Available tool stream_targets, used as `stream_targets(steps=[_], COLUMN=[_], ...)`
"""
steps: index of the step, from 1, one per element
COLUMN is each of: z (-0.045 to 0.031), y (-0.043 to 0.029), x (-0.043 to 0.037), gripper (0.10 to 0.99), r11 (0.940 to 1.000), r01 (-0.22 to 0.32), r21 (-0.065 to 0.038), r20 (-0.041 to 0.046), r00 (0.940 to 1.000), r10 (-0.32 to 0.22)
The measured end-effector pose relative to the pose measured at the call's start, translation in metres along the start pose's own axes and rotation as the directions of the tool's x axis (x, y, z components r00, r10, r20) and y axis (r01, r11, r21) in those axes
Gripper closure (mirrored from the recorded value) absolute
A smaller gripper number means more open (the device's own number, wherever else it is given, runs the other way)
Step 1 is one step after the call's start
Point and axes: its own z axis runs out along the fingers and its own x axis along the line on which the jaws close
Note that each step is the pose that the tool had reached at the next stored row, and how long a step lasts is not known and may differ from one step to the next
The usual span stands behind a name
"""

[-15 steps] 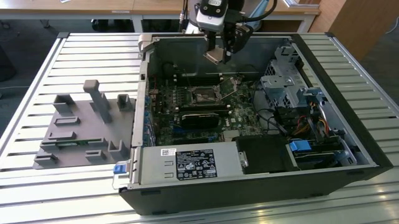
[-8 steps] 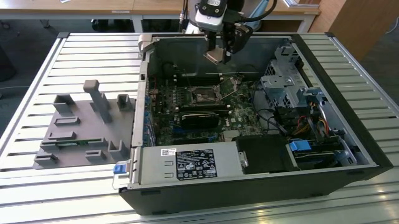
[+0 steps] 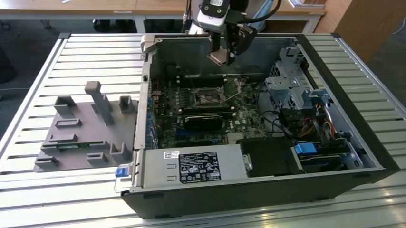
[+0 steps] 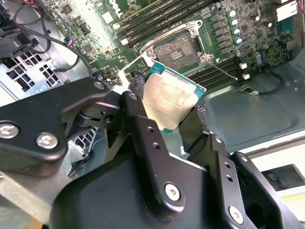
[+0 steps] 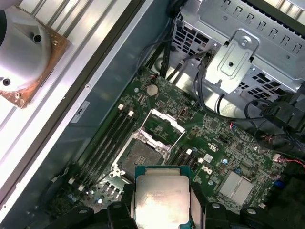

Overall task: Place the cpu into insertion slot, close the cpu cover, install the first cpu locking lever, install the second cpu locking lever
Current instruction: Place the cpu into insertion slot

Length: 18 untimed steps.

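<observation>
Exterior view: gripper [image 3: 226, 56] hangs over the open computer case [image 3: 266, 199], with the insertion slot [image 3: 206, 98] below it. The white label [image 3: 198, 167] on the near power supply carries print too small to read.
Second wrist view: 2 fingers [image 4: 138, 102] pinch the cpu [image 4: 169, 98] by opposite edges, keeping its underside free, clear above the slot.
First wrist view: cpu cover [image 5: 164, 125] stands open, so the slot lies bare.

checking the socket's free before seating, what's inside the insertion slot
The insertion slot is empty, its dark contact bed bare. The cpu, gripped above it, covers one corner in the first wrist view.
</observation>
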Motion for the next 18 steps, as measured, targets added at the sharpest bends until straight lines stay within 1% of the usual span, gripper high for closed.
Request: stream_targets(steps=[7, 18], z=[0.0003, 0.0029], y=[0.0, -0.0003], x=[0.0, 0.0], gripper=[0.545, 0.545], r11=[0.9998, 0.9998], r01=[-0.019, -0.022], r21=[0.0, 0.0], r20=[0.0016, 0.0018], r00=[0.9998, 0.9998], r10=[0.019, 0.022])
